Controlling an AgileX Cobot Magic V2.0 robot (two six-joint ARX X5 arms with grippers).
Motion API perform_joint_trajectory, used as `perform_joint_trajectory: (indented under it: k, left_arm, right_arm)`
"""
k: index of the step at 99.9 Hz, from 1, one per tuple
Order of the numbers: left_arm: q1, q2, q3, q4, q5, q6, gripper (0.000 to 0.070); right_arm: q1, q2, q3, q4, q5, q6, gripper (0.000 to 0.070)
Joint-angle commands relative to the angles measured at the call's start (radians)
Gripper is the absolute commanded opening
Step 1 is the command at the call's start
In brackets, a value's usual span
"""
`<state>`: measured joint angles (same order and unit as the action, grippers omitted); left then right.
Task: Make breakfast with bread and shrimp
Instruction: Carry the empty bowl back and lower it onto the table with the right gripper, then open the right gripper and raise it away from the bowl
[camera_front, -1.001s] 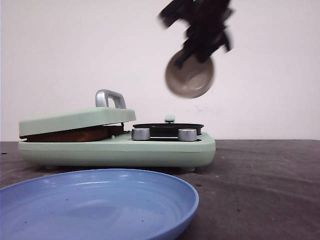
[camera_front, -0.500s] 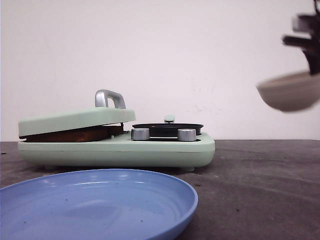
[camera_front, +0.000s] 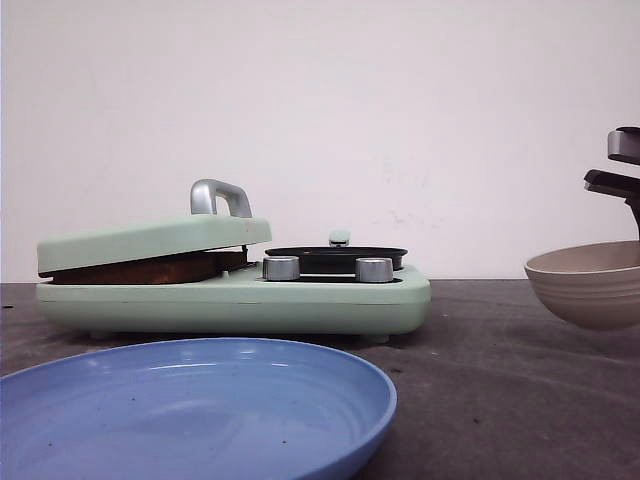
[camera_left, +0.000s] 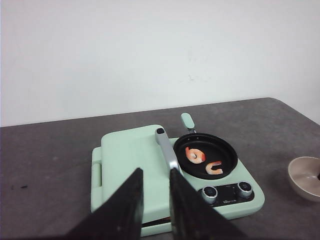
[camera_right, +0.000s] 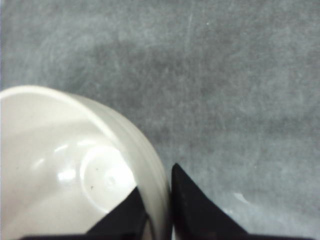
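Front view: risks first, then setting, largest item to smallest.

Risks, as judgement only. Beige bowl (camera_front: 590, 284) held by its rim alone, off to the robot's right of the appliance and seemingly just clear of the table; thin rim pinch liable to slip or pivot, and too fast a descent likely to knock or tip the bowl on contact. Lid (camera_left: 132, 165) of the mint-green breakfast maker (camera_front: 235, 290) resting tilted on thick bread (camera_front: 150, 268), not fully shut; any nudge to the silver handle (camera_front: 220, 196) able to shift it. Shrimp (camera_left: 195, 155), two curled orange-pink pieces, lying inside the small black pan (camera_left: 209, 155) on the appliance's right half, close to one another; overcooking possible if left unattended, though heat state not discernible.

Setting. Plain off-white wall behind, bare apart from faint marks. Dark grey, matte, faintly streaked table (camera_front: 500, 380) carrying everything. Large blue plate (camera_front: 190, 405) nearest the camera, in front of the appliance and apart from it. Two silver knobs (camera_front: 281, 268) on the front edge beside the pan.

End effectors. Right end effector (camera_right: 159, 210) pinching the bowl's rim, one finger inside the wall and one outside. Left end effector (camera_left: 156, 210) held back in front of the appliance, fingers slightly apart with only a narrow gap, holding nothing.
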<state>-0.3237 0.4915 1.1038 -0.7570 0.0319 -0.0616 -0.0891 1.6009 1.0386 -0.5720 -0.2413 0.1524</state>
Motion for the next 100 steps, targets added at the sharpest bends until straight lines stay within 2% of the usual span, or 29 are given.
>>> perform_joint_trajectory:
  k: [1, 23, 27, 35, 38, 51, 62, 66, 70, 75, 76, 86, 100]
  left_arm:
    - [-0.004, 0.006, 0.01, 0.005, 0.006, -0.009, 0.0]
    - [-0.004, 0.006, 0.01, -0.039, 0.006, -0.008, 0.0]
    - [-0.004, 0.006, 0.01, -0.047, 0.006, -0.008, 0.0]
    - [-0.004, 0.006, 0.01, -0.059, 0.006, -0.007, 0.0]
    - [-0.004, 0.006, 0.01, -0.059, 0.006, -0.007, 0.0]
    - [-0.004, 0.006, 0.01, -0.058, 0.006, -0.006, 0.0]
    - [-0.004, 0.006, 0.01, -0.058, 0.005, -0.006, 0.0]
    - [-0.004, 0.006, 0.009, -0.058, 0.005, -0.006, 0.0]
    - [-0.004, 0.005, 0.007, -0.058, 0.005, -0.006, 0.0]
    - [-0.004, 0.004, 0.002, -0.058, 0.001, -0.006, 0.0]
    - [-0.004, 0.004, 0.001, -0.058, 0.0, -0.006, 0.0]
    - [-0.004, -0.005, -0.023, -0.058, -0.011, -0.008, 0.0]
    - [-0.004, -0.053, -0.099, -0.024, -0.045, -0.04, 0.0]
  right_arm:
    - [0.0, 0.029, 0.013, 0.006, -0.015, 0.032, 0.0009]
    - [0.002, 0.074, 0.013, -0.027, -0.023, 0.031, 0.0021]
    - [0.002, 0.075, 0.013, -0.032, -0.019, 0.031, 0.0086]
    - [0.002, 0.074, 0.014, -0.008, -0.024, 0.031, 0.0295]
    - [0.002, 0.072, 0.018, 0.0, -0.031, 0.031, 0.035]
    - [0.002, 0.061, 0.07, -0.009, -0.05, 0.031, 0.0428]
    - [0.0, 0.021, 0.135, -0.052, -0.048, 0.014, 0.0426]
    - [0.0, -0.011, 0.142, -0.051, -0.048, 0.014, 0.0395]
    - [0.004, -0.047, 0.139, -0.035, -0.047, 0.014, 0.0281]
    - [0.015, -0.102, 0.127, -0.003, -0.042, 0.013, 0.0028]
    - [0.019, -0.115, 0.123, 0.006, -0.043, 0.013, 0.0]
    - [0.061, -0.262, 0.044, 0.15, -0.039, 0.005, 0.0014]
    - [0.121, -0.541, -0.178, 0.456, -0.039, -0.015, 0.0012]
